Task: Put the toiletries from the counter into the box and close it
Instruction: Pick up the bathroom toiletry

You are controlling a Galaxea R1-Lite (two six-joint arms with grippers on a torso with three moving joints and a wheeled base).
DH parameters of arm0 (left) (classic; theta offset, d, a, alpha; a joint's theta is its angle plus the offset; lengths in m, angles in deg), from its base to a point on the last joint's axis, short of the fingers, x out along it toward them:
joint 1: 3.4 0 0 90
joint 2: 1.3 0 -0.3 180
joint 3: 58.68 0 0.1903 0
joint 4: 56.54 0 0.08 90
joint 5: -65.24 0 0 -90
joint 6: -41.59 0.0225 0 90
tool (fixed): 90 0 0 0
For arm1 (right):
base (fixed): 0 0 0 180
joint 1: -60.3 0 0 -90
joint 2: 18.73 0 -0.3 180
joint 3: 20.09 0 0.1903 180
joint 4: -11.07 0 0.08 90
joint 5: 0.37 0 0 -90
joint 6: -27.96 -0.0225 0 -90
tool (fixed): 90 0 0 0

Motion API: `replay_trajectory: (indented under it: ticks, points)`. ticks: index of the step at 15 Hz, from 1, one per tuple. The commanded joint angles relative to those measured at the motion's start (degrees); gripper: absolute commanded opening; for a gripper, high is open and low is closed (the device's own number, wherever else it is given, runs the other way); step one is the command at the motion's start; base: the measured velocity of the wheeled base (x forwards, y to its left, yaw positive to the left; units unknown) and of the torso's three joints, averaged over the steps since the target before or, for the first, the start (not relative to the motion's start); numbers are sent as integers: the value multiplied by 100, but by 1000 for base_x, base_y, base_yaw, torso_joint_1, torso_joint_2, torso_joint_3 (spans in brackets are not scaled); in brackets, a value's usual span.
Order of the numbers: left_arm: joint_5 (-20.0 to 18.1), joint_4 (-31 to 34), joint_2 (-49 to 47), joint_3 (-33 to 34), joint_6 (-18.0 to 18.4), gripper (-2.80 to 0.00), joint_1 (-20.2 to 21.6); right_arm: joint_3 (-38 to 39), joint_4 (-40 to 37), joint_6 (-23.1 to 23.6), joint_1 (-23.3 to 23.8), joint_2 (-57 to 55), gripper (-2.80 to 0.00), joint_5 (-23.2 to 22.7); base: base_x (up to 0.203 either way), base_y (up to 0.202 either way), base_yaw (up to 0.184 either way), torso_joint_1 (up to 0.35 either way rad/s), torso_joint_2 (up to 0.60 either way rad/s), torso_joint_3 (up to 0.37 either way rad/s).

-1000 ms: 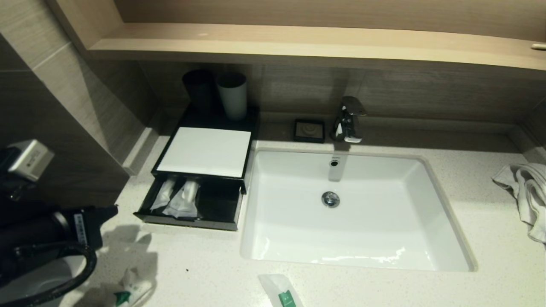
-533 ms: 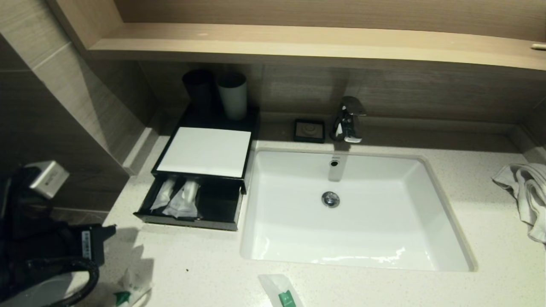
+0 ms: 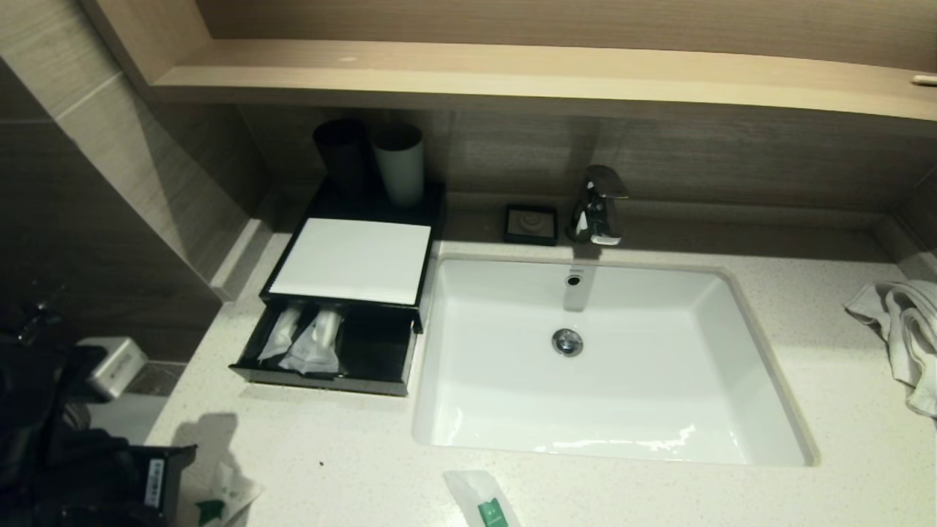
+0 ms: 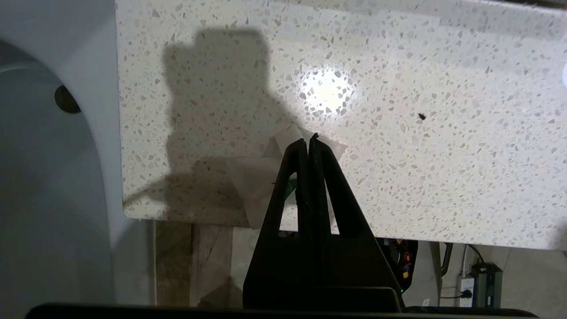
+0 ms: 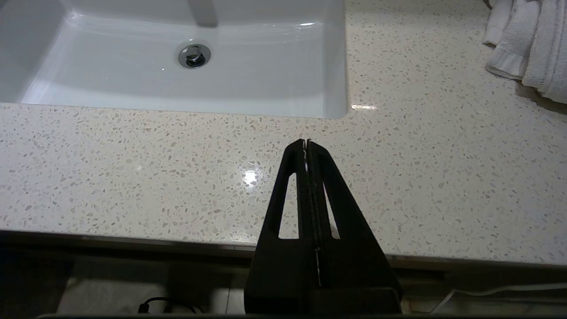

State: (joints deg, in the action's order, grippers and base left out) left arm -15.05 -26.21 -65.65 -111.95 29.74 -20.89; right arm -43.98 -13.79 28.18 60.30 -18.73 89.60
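A clear sachet with a green label (image 3: pixel 219 498) sits at the counter's (image 3: pixel 351 454) front left corner. My left gripper (image 4: pixel 308 141) is shut at that sachet (image 4: pixel 252 186), and white wrap peeks out on both sides of its tips. The sachet reaches past the counter's front edge. A second green-labelled sachet (image 3: pixel 487 505) lies in front of the sink. The black box (image 3: pixel 351 260) stands left of the sink. Its drawer (image 3: pixel 322 380) is pulled open, with wrapped toiletries (image 3: pixel 311 344) in its left half. My right gripper (image 5: pixel 306 141) hangs shut and empty over the counter's front right.
The white sink (image 3: pixel 585 410) fills the middle, with the faucet (image 3: pixel 596 205) and a black soap dish (image 3: pixel 531 223) behind it. A black cup (image 3: pixel 340 157) and a white cup (image 3: pixel 399 165) stand on the back of the box's top. A towel (image 3: pixel 904 337) lies at the right.
My left arm has sunk toward the lower left corner of the head view, its wrist camera dropping with it. The sachet at the front left corner has stayed about where it was.
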Motion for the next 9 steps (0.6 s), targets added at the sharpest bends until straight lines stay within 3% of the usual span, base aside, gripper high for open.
replay_trajectory:
  ticks: [1, 9]
  points:
    - [5, 7, -89, 86, -2, -280, 9, 0, -1, 4, 0, 0, -280, 1, 0, 0, 0, 0, 0, 0]
    - [-56, -28, -195, 187, -37, -280, 9, 0, -1, 4, 0, 0, -280, -6, 0, 0, 0, 0, 0, 0]
